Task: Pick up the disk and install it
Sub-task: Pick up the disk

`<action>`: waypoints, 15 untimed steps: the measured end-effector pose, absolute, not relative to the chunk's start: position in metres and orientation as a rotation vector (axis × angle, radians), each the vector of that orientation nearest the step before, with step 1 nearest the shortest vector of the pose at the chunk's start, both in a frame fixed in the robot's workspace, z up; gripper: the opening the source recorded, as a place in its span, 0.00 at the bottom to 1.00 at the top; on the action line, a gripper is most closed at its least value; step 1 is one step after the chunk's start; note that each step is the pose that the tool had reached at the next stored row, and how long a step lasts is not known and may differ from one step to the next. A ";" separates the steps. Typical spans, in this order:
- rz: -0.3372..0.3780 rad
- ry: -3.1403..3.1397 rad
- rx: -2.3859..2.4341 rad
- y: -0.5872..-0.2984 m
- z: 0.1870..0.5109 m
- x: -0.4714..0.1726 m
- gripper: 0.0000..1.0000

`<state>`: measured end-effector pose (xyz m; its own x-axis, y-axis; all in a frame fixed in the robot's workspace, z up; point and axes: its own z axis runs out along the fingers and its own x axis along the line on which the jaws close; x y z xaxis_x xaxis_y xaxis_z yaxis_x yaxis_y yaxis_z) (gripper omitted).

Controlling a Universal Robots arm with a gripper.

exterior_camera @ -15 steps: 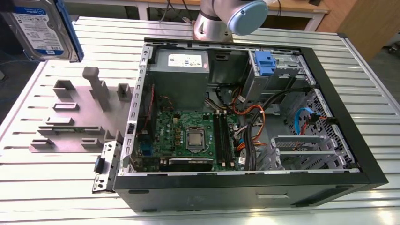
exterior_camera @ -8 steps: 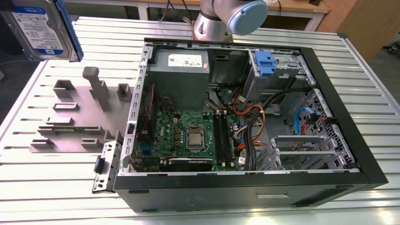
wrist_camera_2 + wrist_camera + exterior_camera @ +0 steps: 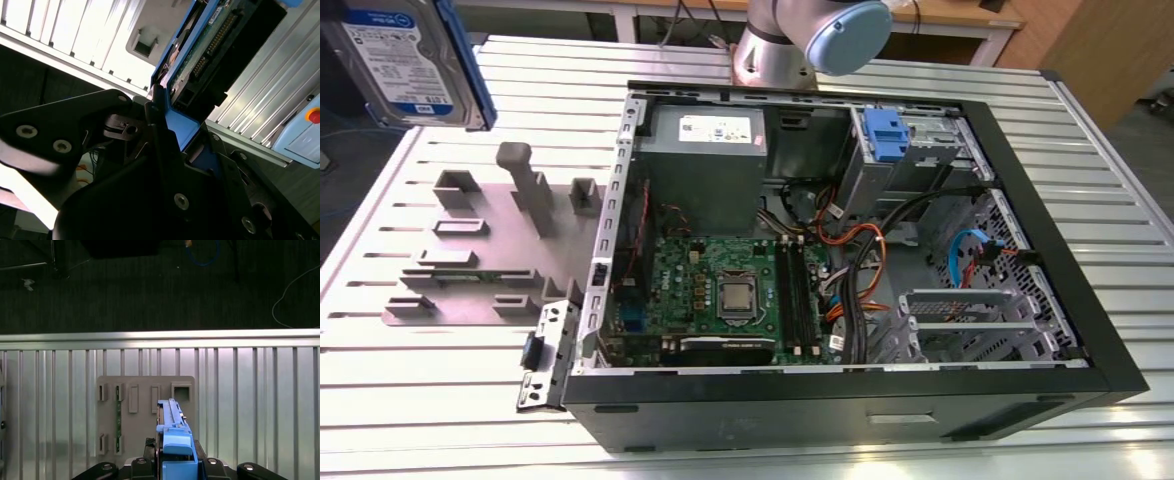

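Observation:
The disk (image 3: 403, 60), a silver hard drive with a white-and-blue label and a blue carrier frame, hangs in the air at the exterior view's upper left, above the table's edge and well away from the computer case. In the second wrist view my gripper (image 3: 165, 125) is shut on the disk (image 3: 200, 55), its black fingers (image 3: 159, 131) clamping the blue frame; the drive's connector side faces the camera. The first wrist view shows the disk (image 3: 172, 432) edge-on, standing out from the gripper (image 3: 175, 467) over the grey fixture plate (image 3: 145, 390).
An open black computer case (image 3: 854, 400) lies on the slatted aluminium table (image 3: 440, 390), with a motherboard (image 3: 720, 290), a grey power-supply box (image 3: 707, 150) and a drive bay with a blue latch (image 3: 885, 135). A grey fixture plate (image 3: 494, 250) lies beside it. The arm's base (image 3: 781, 45) stands behind the case.

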<state>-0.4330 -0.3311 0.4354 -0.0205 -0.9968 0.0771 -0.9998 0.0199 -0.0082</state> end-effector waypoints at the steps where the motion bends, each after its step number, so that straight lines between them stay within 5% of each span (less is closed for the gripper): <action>1: 0.093 -2.207 2.163 -0.331 0.436 -0.433 0.36; 15: 0.060 -2.224 2.179 -0.331 0.436 -0.433 0.36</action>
